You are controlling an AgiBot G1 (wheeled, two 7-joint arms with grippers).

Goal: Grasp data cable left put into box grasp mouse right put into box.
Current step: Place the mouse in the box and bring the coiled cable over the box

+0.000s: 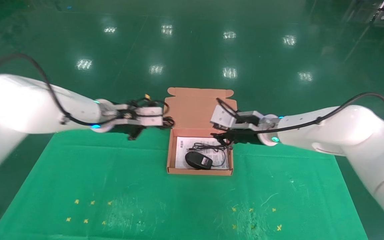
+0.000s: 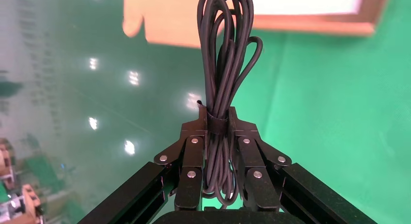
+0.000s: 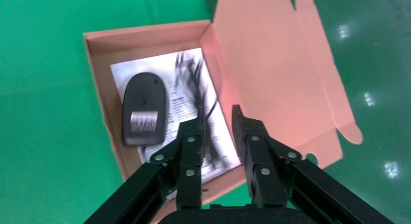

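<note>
The left gripper (image 2: 218,120) hangs just left of the box (image 1: 171,156), clamped around the data cable (image 2: 224,64), whose long bundle points toward the lid. The mouse (image 1: 198,160) lies label-up inside. The right gripper (image 3: 216,124) hovers above, fingers parted.

- Green-covered counter (image 1: 112,173), scuffed, set above a glossy green floor (image 1: 192,43).
- Small yellow cross marks (image 1: 85,210) toward the near left, about as many (image 1: 255,216) toward the near right.
- Directly on the cover, at the middle of the far edge: open cardboard box (image 1: 169,156), lid flap raised at the back.
</note>
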